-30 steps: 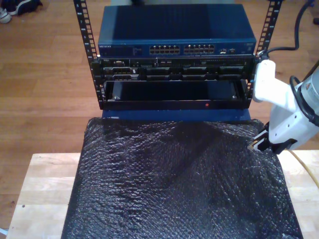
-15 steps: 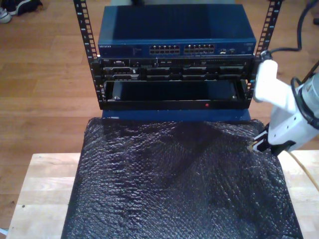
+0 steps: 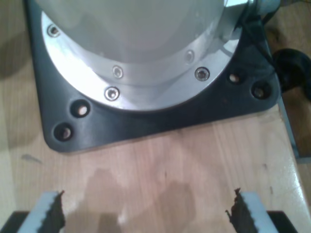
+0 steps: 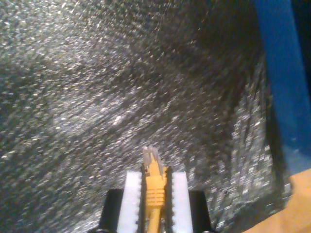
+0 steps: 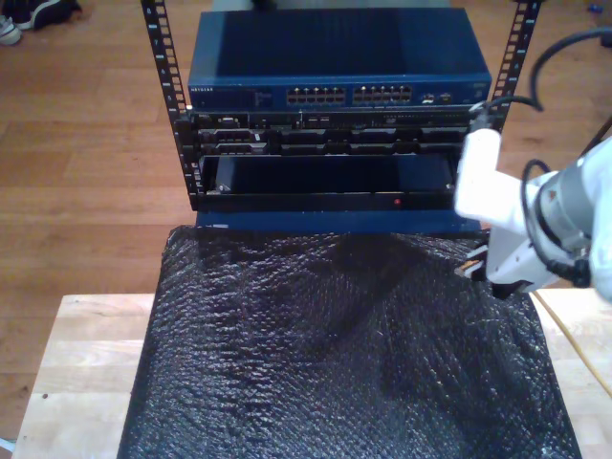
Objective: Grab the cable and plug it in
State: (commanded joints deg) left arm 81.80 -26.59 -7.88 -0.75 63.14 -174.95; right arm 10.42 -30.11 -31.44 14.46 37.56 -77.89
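Rack, mat, arm and cable, as seen at the workbench.

A wooden table (image 5: 86, 363) is covered by a black bubble-wrap mat (image 5: 335, 354); behind it an equipment rack (image 5: 172, 143) is stood, a blue network switch (image 5: 335, 62) mounted in it. A round arm base (image 3: 146, 43) is bolted on a black plate (image 3: 160, 116). My second gripper (image 4: 156, 194), at the exterior view's right over the mat's edge, is clamped on the cable (image 4: 154, 187), plug forward. My first gripper (image 3: 146, 213) is held with jaws wide apart above bare wood.
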